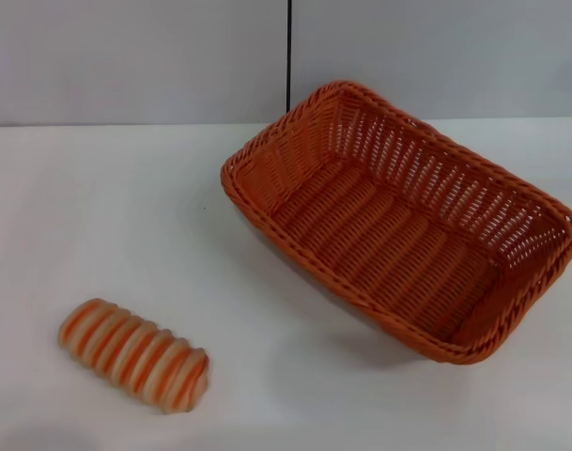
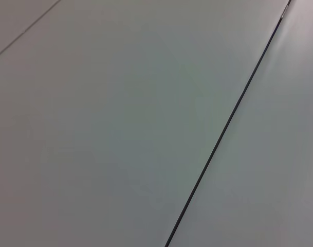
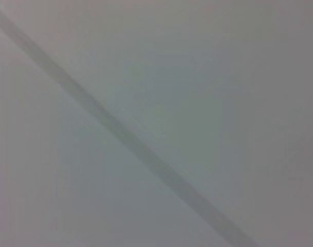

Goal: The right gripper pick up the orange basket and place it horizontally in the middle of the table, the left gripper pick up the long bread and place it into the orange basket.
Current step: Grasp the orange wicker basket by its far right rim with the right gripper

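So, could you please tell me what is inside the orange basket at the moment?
Nothing: the orange basket shows only its bare woven floor, and the long bread lies apart on the table. The table beneath the basket is covered.

Neither arm appears in the head view; no gripper, wrist or forearm enters from any clock direction, 6 o'clock included. Left wrist camera: none of the left arm's own fingers in shot, only a pale flat surface crossed by a thin dark line. Right wrist camera: same, no fingers in shot, a pale surface with a blurred grey band. Pose and finger state of both grippers cannot be read here.
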Controlling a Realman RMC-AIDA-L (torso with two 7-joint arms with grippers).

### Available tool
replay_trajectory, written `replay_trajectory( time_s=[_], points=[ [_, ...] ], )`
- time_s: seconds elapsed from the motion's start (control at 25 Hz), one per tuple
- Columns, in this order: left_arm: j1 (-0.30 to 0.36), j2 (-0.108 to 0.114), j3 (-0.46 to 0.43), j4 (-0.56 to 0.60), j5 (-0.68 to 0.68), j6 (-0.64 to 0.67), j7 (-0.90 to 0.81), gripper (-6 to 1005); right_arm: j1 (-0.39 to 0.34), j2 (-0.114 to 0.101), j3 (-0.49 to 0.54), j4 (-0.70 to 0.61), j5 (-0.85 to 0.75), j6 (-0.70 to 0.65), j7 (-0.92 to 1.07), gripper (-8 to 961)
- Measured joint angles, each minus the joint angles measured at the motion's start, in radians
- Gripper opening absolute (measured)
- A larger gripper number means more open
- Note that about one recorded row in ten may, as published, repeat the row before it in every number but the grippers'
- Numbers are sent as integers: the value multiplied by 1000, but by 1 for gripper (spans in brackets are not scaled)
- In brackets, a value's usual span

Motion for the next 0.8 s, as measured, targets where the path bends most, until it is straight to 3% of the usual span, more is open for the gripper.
replay_trajectory(
  time_s=[0.12, 0.2, 0.36, 0.56, 0.8],
  points=[
    [0, 0, 1, 0, 3, -6, 0, 743, 20, -54, -126, -140, -61, 64, 176, 468],
    [0, 0, 1, 0, 3, -6, 0, 760, 44, -77, -196, -271, -130, 104, 278, 465],
    [-2, 0, 3, -1, 7, -15, -1, 794, 102, -82, -277, -509, -314, 170, 420, 458],
    [5, 0, 14, -12, 8, -18, -1, 799, 167, -87, -353, -629, -522, 201, 524, 450],
    [7, 0, 18, -12, 9, -19, -1, 798, 268, -96, -363, -595, -725, 220, 536, 441]
  ],
)
